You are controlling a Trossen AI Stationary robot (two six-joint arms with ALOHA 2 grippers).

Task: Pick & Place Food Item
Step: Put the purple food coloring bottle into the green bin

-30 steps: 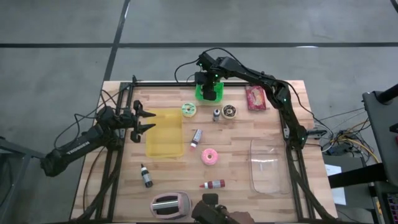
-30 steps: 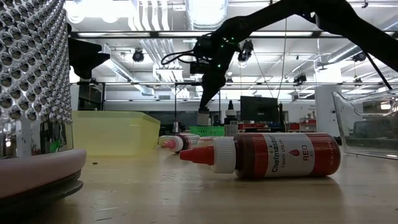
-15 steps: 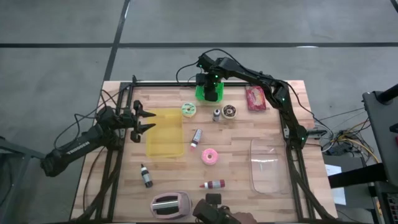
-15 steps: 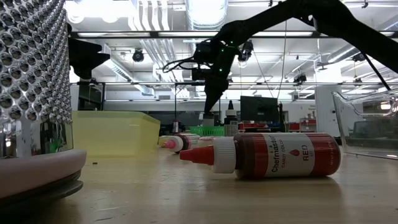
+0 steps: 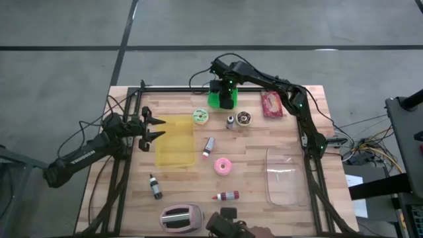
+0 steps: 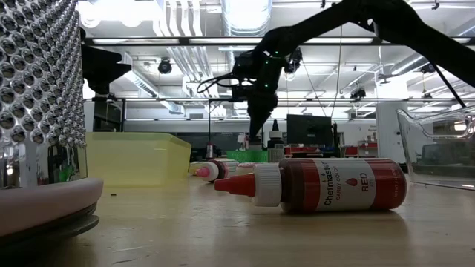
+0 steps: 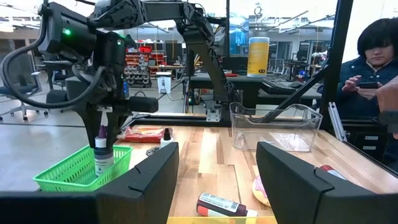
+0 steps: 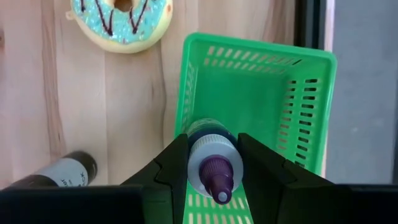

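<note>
A small bottle [image 8: 210,157] with a white cap and a purple nozzle is between the fingers of my right gripper [image 5: 225,99] at the table's far edge. The gripper points steeply down over a green basket [image 8: 261,93]. In the left wrist view the bottle [image 7: 102,163] stands upright with its lower part inside the basket [image 7: 68,171]. My left gripper [image 5: 155,129] waits open at the table's left side, beside the yellow container [image 5: 175,140]. My right gripper pinches the bottle at its top end, on the two sides of the white cap [image 8: 200,163], between its two fingers. The fingers come from above, slanting steeply down. The bottle hangs upright, nozzle up. I cannot tell whether its base touches the basket's floor.
A teal-iced donut [image 5: 201,116], a chocolate donut [image 5: 244,118] and a pink donut [image 5: 223,166] lie on the table. So do a red packet [image 5: 271,104] and several small bottles, one red [image 6: 326,185]. A clear container [image 5: 285,175] stands at the right.
My right gripper has tipped to point more steeply down, and the bottle it holds has swung upright over the green basket. Its fingers have stayed as they were.
</note>
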